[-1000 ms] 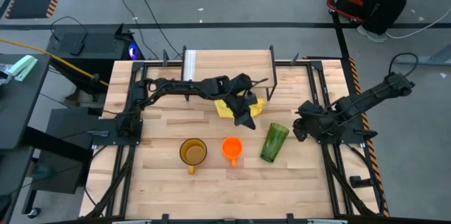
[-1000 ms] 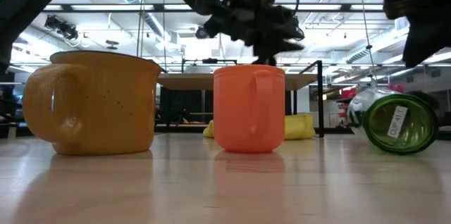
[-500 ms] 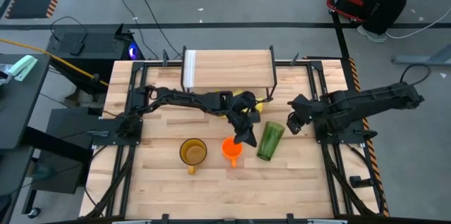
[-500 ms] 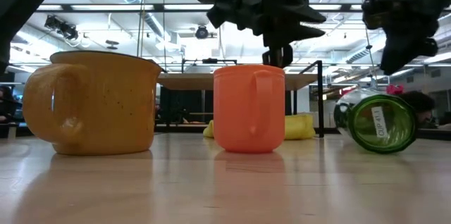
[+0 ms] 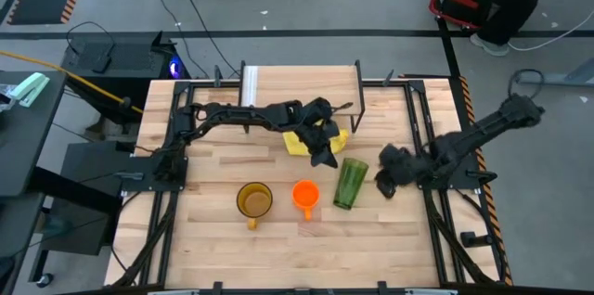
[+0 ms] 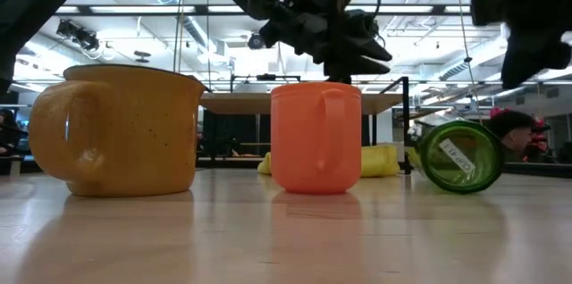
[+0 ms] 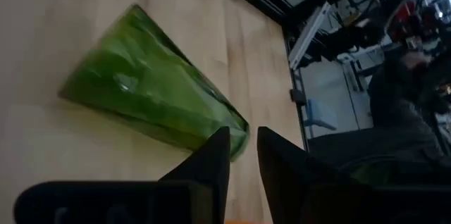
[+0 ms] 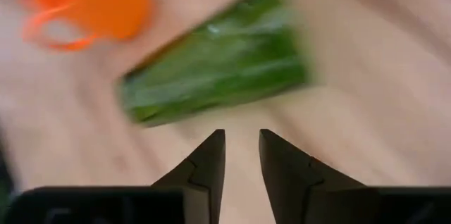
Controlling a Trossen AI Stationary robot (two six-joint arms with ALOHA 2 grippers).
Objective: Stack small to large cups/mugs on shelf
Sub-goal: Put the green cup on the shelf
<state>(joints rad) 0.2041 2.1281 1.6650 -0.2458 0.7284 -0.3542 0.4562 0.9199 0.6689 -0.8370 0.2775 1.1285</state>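
Cups sit on a slatted wooden counter [image 5: 213,239] between two dark robot arms. The left pincer [image 5: 326,158] hangs above the counter, its fingers [image 7: 211,157] a narrow gap apart with nothing between them. Just below and beside it, a green tumbler [image 5: 349,184] lies on its side, its base toward the low camera. A yellow cloth [image 5: 299,142] lies partly under this pincer, and the wooden-topped shelf [image 5: 302,91] stands behind it, with no cup on it. The orange mug [image 5: 305,196] stands upright just in front of the left pincer, with the amber-yellow mug [image 5: 254,201] to its left. The right pincer [image 5: 385,182] hovers close beside the tumbler, not touching it, its fingers [image 8: 204,160] narrowly parted and gripping nothing, pointing at the tumbler's side.
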